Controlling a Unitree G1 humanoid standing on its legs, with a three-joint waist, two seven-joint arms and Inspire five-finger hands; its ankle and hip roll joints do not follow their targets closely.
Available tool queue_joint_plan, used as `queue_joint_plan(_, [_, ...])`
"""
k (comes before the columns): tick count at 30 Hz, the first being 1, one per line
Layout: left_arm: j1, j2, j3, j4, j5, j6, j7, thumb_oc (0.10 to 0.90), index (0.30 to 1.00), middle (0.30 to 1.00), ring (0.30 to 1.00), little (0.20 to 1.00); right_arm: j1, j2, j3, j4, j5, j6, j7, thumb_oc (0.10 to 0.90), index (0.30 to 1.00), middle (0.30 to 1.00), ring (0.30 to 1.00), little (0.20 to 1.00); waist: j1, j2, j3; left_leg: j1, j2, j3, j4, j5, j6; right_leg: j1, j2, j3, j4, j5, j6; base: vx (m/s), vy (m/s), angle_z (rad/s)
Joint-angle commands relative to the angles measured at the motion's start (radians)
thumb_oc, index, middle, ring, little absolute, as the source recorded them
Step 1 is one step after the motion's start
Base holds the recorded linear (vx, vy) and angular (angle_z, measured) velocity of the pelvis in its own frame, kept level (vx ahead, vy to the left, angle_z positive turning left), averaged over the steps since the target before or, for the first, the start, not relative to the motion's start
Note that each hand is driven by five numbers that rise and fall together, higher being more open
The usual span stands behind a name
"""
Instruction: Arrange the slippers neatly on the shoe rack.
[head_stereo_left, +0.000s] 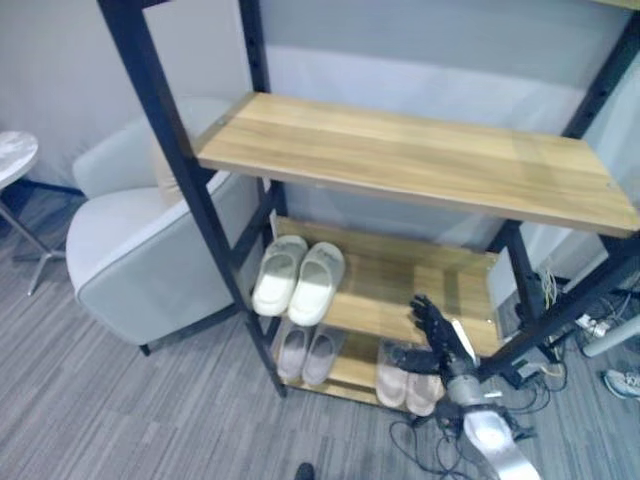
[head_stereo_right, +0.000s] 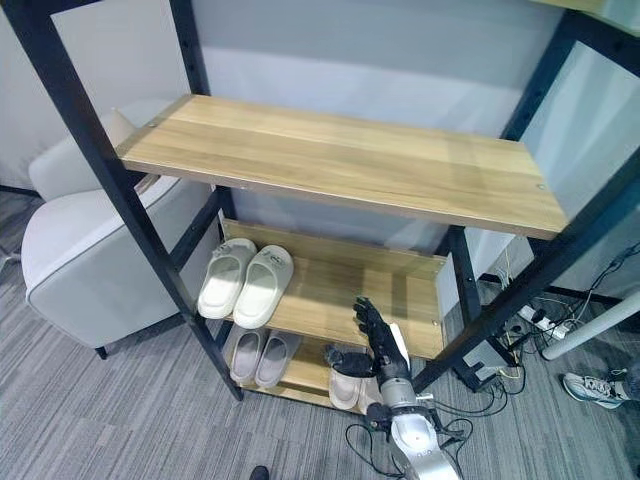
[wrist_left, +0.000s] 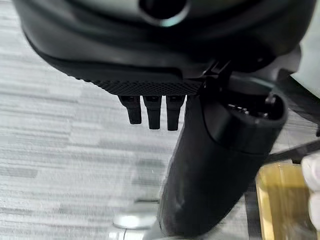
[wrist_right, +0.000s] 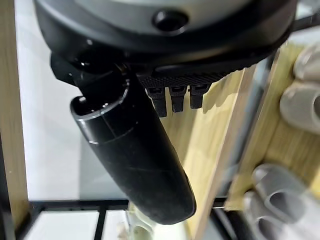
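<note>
The black-framed shoe rack (head_stereo_left: 420, 160) has wooden shelves. A white pair of slippers (head_stereo_left: 298, 280) lies side by side on the left of the middle shelf. On the bottom shelf a grey pair (head_stereo_left: 308, 355) lies at the left and a beige pair (head_stereo_left: 408, 385) at the right. My right hand (head_stereo_left: 438, 328) hovers in front of the middle shelf's right part, just above the beige pair, open and holding nothing; the right wrist view confirms this (wrist_right: 175, 97). My left hand (wrist_left: 150, 107) hangs open over the grey carpet beside the rack's corner.
A pale armchair (head_stereo_left: 140, 250) stands close to the rack's left side, with a small round table (head_stereo_left: 12, 155) to its left. Cables and a power strip (head_stereo_left: 590, 325) lie on the floor at the right, near a person's shoe (head_stereo_left: 622, 382).
</note>
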Motion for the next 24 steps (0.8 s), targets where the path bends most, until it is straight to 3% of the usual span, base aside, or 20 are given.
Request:
queue_joint_plan(1, [-0.033, -0.026, -0.008, 0.021, 0.029, -0.043, -0.037, 0.800, 0.900, 0.900, 0.900, 0.900, -0.051, -0.060, -0.079, -0.202, -0.123, -0.105, 0.002, 0.800, 0.900, 0.900, 0.900, 0.900, -0.003, 0.041, -0.012, 0.095, -0.025, 0.063, -0.002, -0.147, 0.032, -0.044, -0.030, 0.043, 0.112, 0.023, 0.085, -0.03, -0.042, -0.06])
queue_joint_plan(8, [-0.035, -0.020, -0.102, -0.018, 0.159, -0.074, -0.085, 0.800, 0.900, 0.900, 0.900, 0.900, 0.123, -0.110, -0.093, -0.191, -0.184, -0.097, 0.074, 0.800, 0.900, 0.900, 0.900, 0.900, -0.044, 0.042, -0.008, 0.129, -0.026, 0.092, -0.002, -0.164, 0.038, -0.044, -0.025, 0.083, 0.103, 0.007, 0.088, -0.03, -0.032, -0.14])
queue_joint_plan(11, [-0.041, 0.020, -0.082, -0.017, 0.181, -0.076, -0.098, 0.800, 0.900, 0.900, 0.900, 0.900, 0.222, -0.118, -0.114, -0.186, -0.166, -0.090, 0.122, 0.800, 0.900, 0.900, 0.900, 0.900, -0.056, 0.035, -0.008, 0.141, -0.025, 0.099, -0.002, -0.169, 0.036, -0.034, -0.024, 0.089, 0.095, -0.011, 0.090, -0.01, -0.058, -0.24])
queue_joint_plan(17, [-0.014, 0.038, -0.085, -0.053, 0.193, -0.090, -0.075, 0.800, 0.900, 0.900, 0.900, 0.900, 0.326, -0.117, -0.161, -0.079, -0.218, -0.080, 0.099, 0.800, 0.900, 0.900, 0.900, 0.900, -0.078, 0.039, -0.013, 0.156, -0.020, 0.108, -0.002, -0.176, 0.032, -0.027, -0.021, 0.101, 0.094, -0.019, 0.090, 0.00, -0.035, -0.10])
queue_joint_plan(18, [-0.003, 0.033, -0.099, -0.049, 0.200, -0.087, -0.069, 0.800, 0.900, 0.900, 0.900, 0.900, 0.326, -0.089, -0.182, 0.074, -0.208, -0.065, 0.062, 0.800, 0.900, 0.900, 0.900, 0.900, -0.088, 0.043, -0.015, 0.156, -0.016, 0.114, -0.002, -0.173, 0.029, -0.028, -0.016, 0.104, 0.086, -0.018, 0.088, 0.00, -0.045, -0.15])
queue_joint_plan(22, [0.010, 0.030, -0.103, -0.040, 0.197, -0.082, -0.065, 0.800, 0.900, 0.900, 0.900, 0.900, 0.290, -0.046, -0.199, 0.282, -0.186, -0.039, 0.015, 0.800, 0.900, 0.900, 0.900, 0.900, -0.088, 0.045, -0.015, 0.152, -0.012, 0.119, -0.002, -0.170, 0.028, -0.028, -0.011, 0.107, 0.068, -0.014, 0.086, -0.02, -0.044, -0.10])
queue_joint_plan(23, [0.020, 0.027, -0.106, -0.025, 0.196, -0.076, -0.060, 0.800, 0.900, 0.900, 0.900, 0.900, 0.231, -0.001, -0.221, 0.491, -0.147, -0.016, -0.030, 0.800, 0.900, 0.900, 0.900, 0.900, -0.082, 0.050, -0.018, 0.145, -0.008, 0.124, -0.002, -0.166, 0.026, -0.026, -0.007, 0.107, 0.045, -0.007, 0.084, -0.03, -0.045, -0.03])
queue_joint_plan(24, [0.024, 0.027, -0.108, -0.019, 0.196, -0.074, -0.059, 0.800, 0.900, 0.900, 0.900, 0.900, 0.214, 0.012, -0.238, 0.558, -0.122, -0.010, -0.042, 0.800, 0.900, 0.900, 0.900, 0.900, -0.079, 0.051, -0.020, 0.142, -0.007, 0.126, -0.002, -0.165, 0.026, -0.025, -0.005, 0.107, 0.035, -0.003, 0.083, -0.03, -0.061, -0.03])
